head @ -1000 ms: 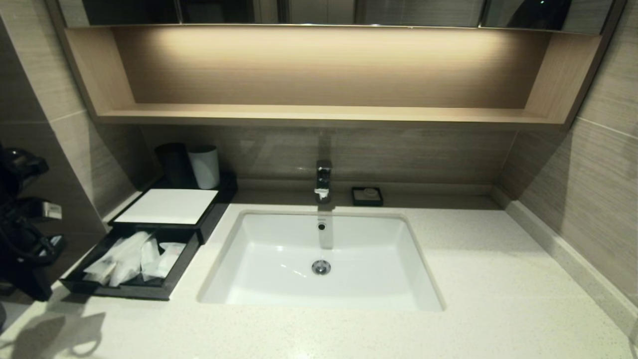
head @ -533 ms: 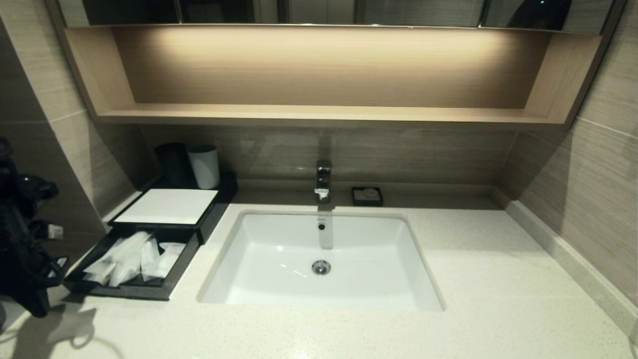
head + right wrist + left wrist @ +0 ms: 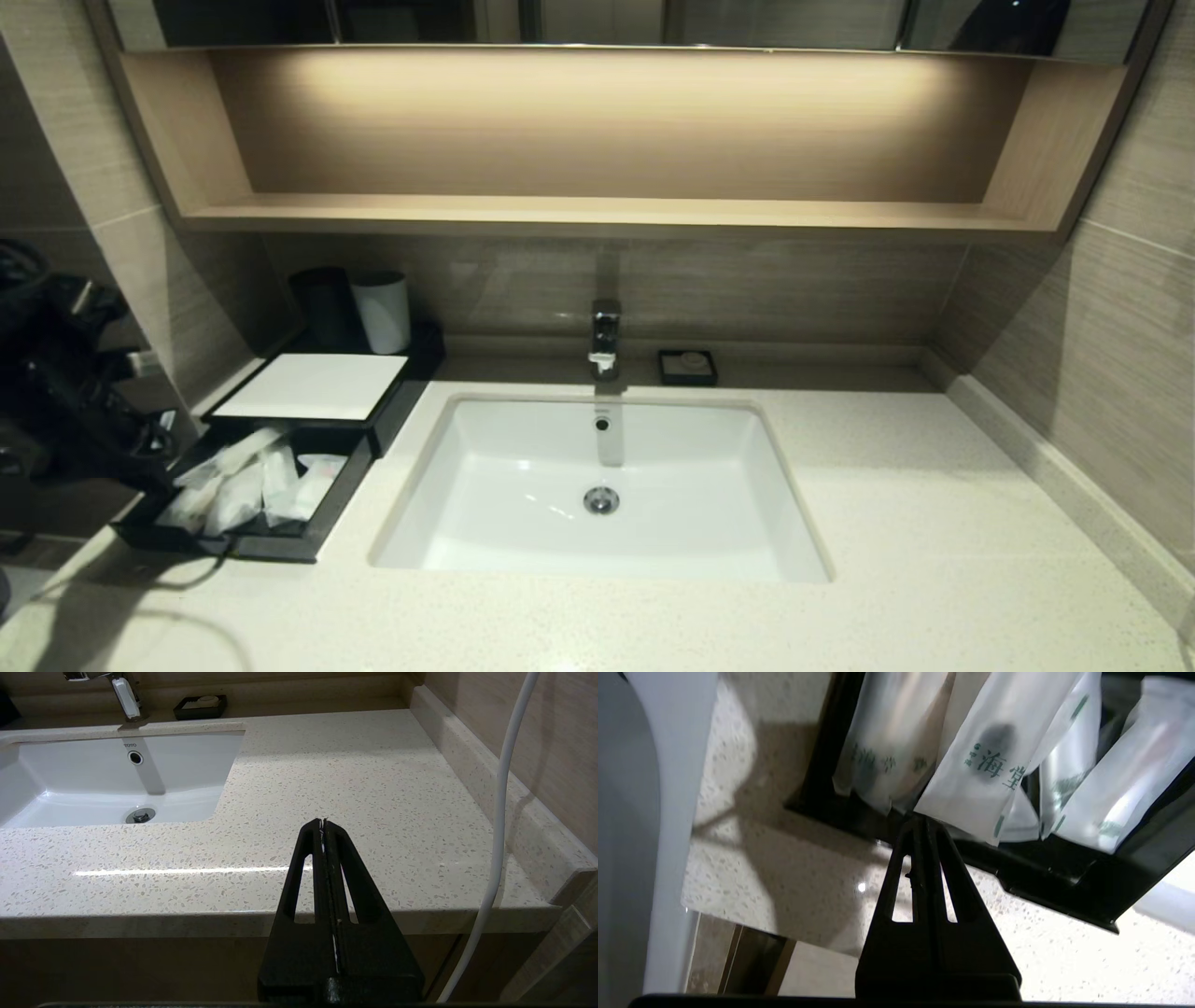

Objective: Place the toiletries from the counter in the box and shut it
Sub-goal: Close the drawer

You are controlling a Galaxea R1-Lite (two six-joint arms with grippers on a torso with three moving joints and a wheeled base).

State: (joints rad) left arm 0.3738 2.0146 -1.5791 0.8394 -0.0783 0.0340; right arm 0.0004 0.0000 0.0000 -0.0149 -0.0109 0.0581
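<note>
Black left tool point(image 3: 923, 820) pressed together, seemingly touching drawer point(image 3: 1045, 868) rim.

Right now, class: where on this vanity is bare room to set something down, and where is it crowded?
Bare: the counter right of the sink, and its front strip. Crowded: the left end, where the box, its open drawer of packets, the cups and left gripper stand.

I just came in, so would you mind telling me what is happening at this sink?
The toiletries already lie in the pulled-out drawer of the box on the counter. The left gripper, fingers shut, sits at the drawer's front edge, apparently to push it closed. The right gripper is parked, shut, off the counter's front edge.
</note>
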